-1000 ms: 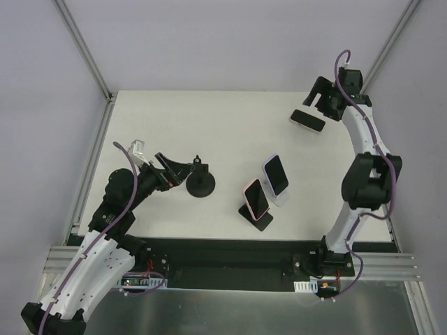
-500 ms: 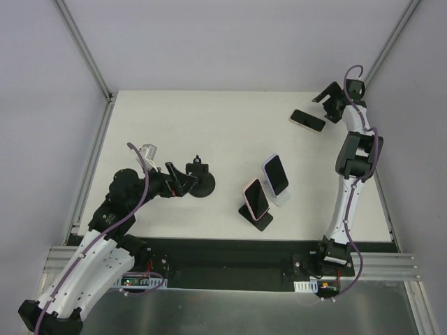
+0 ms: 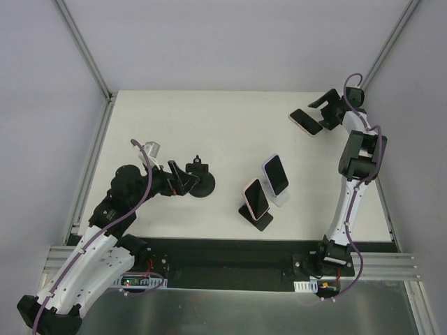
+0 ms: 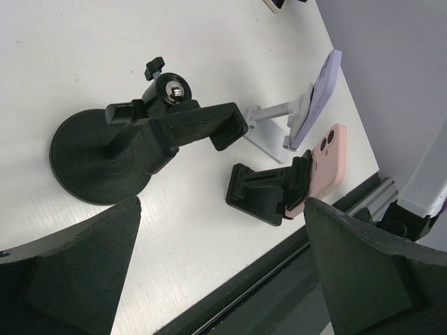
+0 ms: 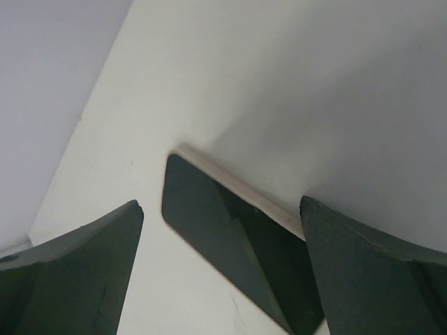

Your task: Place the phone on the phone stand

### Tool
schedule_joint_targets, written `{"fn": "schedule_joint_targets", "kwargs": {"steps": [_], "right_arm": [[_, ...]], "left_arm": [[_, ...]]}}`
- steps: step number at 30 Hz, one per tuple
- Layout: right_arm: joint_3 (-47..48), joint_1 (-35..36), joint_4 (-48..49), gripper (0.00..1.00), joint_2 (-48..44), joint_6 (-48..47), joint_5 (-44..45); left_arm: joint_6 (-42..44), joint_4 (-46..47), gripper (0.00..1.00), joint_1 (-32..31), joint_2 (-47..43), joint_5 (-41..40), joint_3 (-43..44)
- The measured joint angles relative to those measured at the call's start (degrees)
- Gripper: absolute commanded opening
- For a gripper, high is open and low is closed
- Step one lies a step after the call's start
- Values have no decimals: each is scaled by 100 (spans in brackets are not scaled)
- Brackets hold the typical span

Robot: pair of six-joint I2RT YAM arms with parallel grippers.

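A dark-screened phone (image 3: 305,121) in a pale case lies flat at the table's back right. My right gripper (image 3: 323,112) is open and low at the phone's right end. In the right wrist view the phone (image 5: 234,241) lies between the spread fingers (image 5: 77,272) of that gripper (image 5: 220,279). An empty black phone stand (image 3: 200,183) with a round base stands left of centre. My left gripper (image 3: 181,180) is open and empty just left of it. In the left wrist view the stand (image 4: 98,164), with its clamp, sits ahead of this gripper (image 4: 223,279).
A pink phone on a black stand (image 3: 256,200) and a lavender phone on a white stand (image 3: 276,177) stand mid-table, also in the left wrist view (image 4: 318,174) (image 4: 318,87). Grey walls and metal frame rails border the table (image 3: 209,118).
My right gripper has swung down and in from above to the phone's right end. My left gripper has shifted only slightly, beside the black stand. The phone has barely shifted.
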Motion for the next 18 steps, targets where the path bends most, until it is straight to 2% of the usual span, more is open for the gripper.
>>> {"fn": "schedule_joint_targets", "kwargs": {"steps": [3,9,14,18], "right_arm": [[-802,-4,-144,96,-551,-293,-192],[-911,166,-1276,97,-863,-1867,-247],[-470,619,-2243,97,-850,-2946,195],[581,1093,-3075,97,-560,-3467,852]], "left_arm": [[0,0,99,0,68,4,2],[-26,-2,98,0,214,50,2],[-61,-2,98,0,348,114,33],[-98,-2,98,0,374,236,57]]}}
